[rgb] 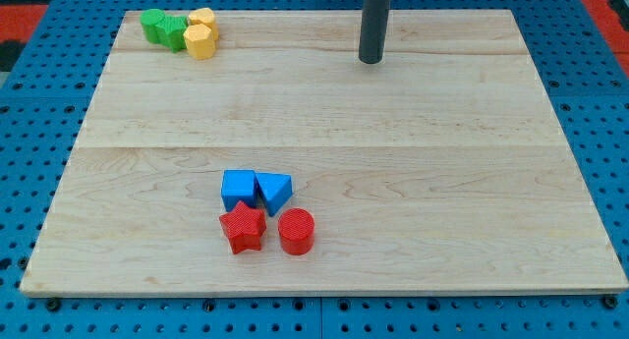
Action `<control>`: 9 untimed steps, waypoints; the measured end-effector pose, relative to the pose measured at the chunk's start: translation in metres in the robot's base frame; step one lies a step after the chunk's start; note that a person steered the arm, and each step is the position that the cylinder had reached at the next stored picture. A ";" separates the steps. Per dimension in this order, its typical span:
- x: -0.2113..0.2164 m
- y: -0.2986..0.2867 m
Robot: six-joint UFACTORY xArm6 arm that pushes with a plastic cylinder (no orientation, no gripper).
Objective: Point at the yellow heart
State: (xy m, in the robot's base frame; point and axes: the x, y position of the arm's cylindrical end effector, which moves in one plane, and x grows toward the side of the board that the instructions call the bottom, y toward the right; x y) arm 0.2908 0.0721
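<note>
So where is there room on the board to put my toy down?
The whole right side of the wooden board is bare, below my tip. So is the middle band between the two clusters. It is crowded top left by the yellow heart, and bottom middle around the red star.

One camera looks down at a slant from beyond the board's (393,133) near edge, facing its far edge. It stands far enough back to take in all four corners and a strip of blue pegboard (609,133) around them. No second view.
</note>
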 end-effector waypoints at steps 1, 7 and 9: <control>0.000 0.000; -0.020 0.009; -0.022 0.016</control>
State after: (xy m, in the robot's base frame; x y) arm 0.2688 0.0883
